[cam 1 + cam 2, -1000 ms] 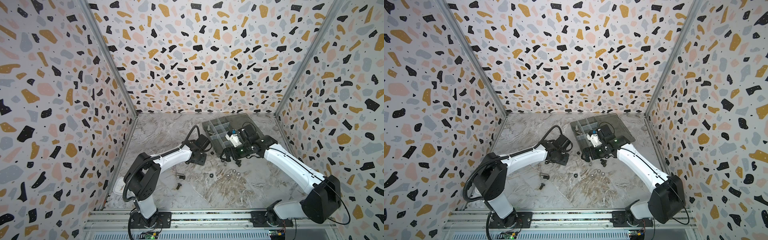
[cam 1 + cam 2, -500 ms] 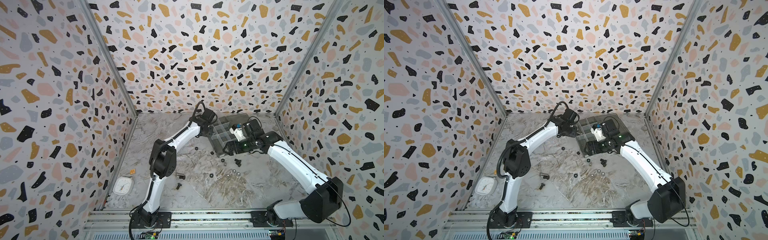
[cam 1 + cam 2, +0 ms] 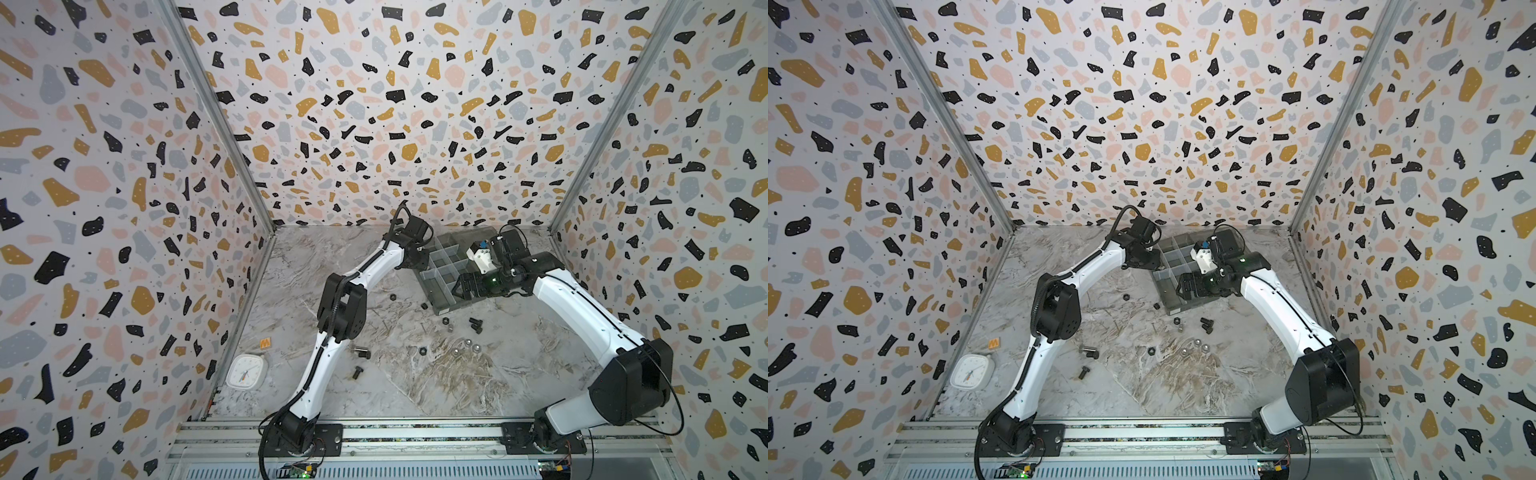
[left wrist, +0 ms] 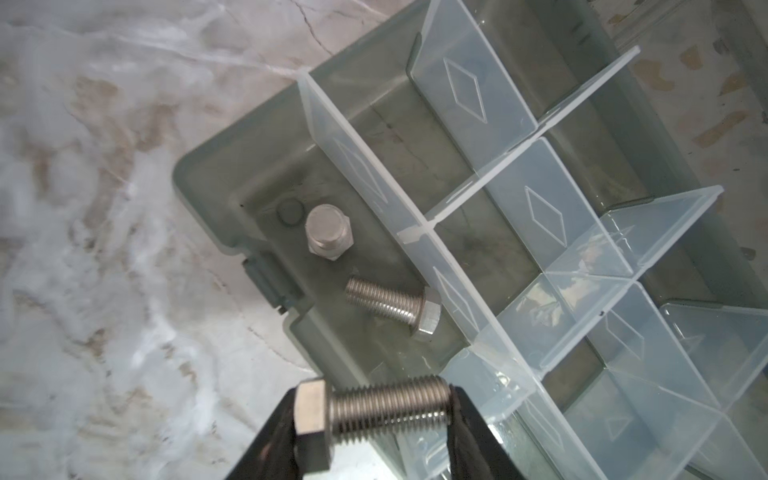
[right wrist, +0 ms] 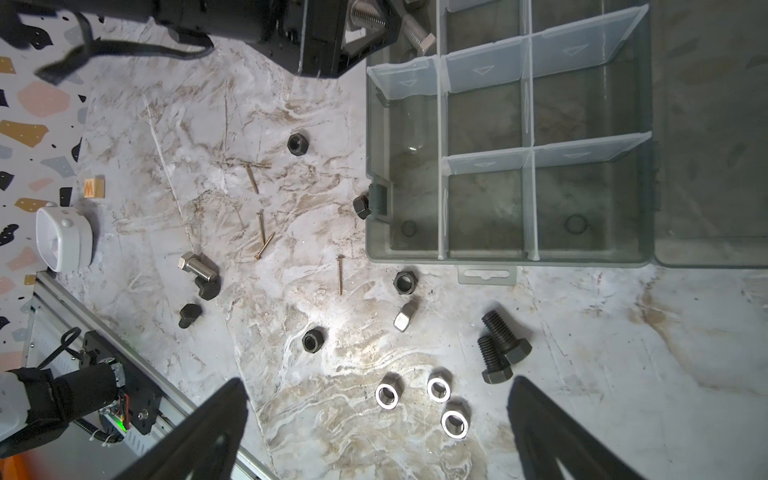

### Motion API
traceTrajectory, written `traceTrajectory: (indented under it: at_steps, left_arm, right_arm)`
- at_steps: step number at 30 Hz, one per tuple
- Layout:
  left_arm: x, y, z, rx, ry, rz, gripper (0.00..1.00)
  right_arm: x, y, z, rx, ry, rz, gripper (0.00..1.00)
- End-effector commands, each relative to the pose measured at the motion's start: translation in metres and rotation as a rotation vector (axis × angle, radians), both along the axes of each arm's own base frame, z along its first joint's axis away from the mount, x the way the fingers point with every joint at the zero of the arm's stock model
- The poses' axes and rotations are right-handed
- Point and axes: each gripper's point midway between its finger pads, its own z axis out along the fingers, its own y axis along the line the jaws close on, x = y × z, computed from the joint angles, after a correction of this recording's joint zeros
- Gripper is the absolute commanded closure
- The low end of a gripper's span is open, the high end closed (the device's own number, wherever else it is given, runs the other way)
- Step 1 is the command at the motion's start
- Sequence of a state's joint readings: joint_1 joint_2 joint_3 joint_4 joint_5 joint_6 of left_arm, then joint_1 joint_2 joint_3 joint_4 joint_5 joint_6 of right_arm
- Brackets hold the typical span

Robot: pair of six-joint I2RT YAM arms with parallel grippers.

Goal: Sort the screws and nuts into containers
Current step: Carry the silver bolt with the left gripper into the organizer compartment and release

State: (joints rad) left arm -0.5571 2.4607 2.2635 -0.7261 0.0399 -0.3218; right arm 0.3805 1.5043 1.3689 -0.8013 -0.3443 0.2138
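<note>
Left hand [image 4: 372, 415] grips a silver screw [image 4: 388, 406] by the organiser box [image 4: 199, 195]; right hand [image 5: 376, 385] spread wide

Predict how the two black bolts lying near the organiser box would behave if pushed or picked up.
The black bolts look like solid metal, so probably stiff and heavy for their size. Lying on their sides, they would likely roll in a curve around the wider hex heads. Threaded shafts should resist slipping in a grip.

Lab robot cell, terrazzo-patterned walls [image 3: 374, 104], marble-look tabletop [image 3: 436, 386], aluminium base rail [image 3: 415, 434] at front
</note>
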Motion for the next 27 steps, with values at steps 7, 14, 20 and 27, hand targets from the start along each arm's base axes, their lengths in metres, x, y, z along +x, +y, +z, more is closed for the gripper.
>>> traceTrajectory:
  at_steps: [7, 14, 20, 27]
  left_arm:
    - [0.022, -0.014, 0.018, -0.142, -0.052, -0.001, 0.63]
    - [0.024, -0.016, 0.011, -0.163, -0.045, -0.005, 0.53]
    - [0.024, -0.018, 0.013, -0.178, -0.048, -0.015, 0.38]
    - [0.021, -0.017, 0.037, -0.199, -0.074, -0.019, 0.37]
  right_arm:
    - [0.013, 0.011, 0.014, 0.03, -0.037, 0.05, 0.01]
    - [0.023, 0.018, 0.02, 0.063, -0.073, 0.063, 0.01]
    - [0.028, 0.02, 0.025, 0.076, -0.095, 0.058, 0.01]
    - [0.024, 0.019, 0.031, 0.085, -0.108, 0.053, 0.01]
